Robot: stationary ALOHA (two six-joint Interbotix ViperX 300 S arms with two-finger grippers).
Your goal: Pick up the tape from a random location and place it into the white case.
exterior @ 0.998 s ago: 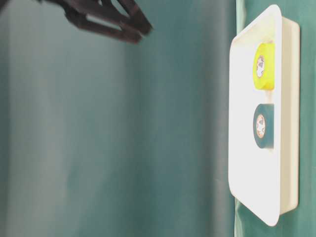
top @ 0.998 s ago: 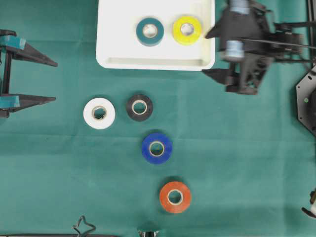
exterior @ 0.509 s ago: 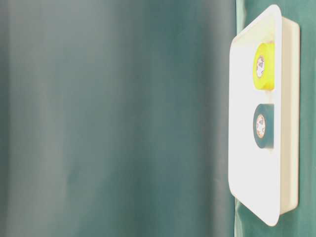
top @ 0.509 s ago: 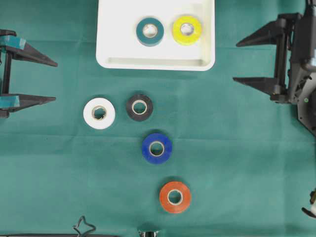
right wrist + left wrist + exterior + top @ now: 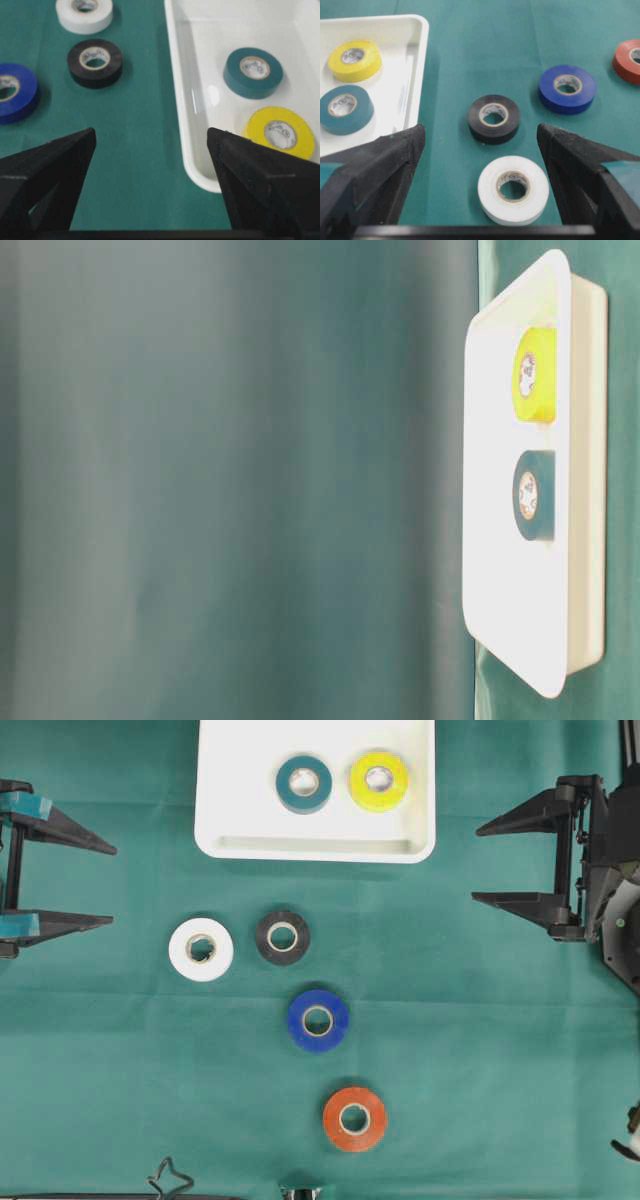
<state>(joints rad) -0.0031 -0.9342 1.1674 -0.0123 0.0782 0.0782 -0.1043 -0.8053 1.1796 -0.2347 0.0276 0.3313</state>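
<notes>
Green cloth (image 5: pixel 480 1050) lies bare between right gripper (image 5: pixel 476 864) and white case (image 5: pixel 230 842)

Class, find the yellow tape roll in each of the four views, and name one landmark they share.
Overhead: yellow tape roll, upper middle, in the white case.
Table-level: upper right.
Left wrist: upper left.
Right wrist: lower right.
Landmark: teal tape roll beside it.

The right gripper (image 5: pixel 477 860), jaws spread wide and holding nothing, has pulled back from beside the white case (image 5: pixel 315 848) to the table's right edge.
</notes>
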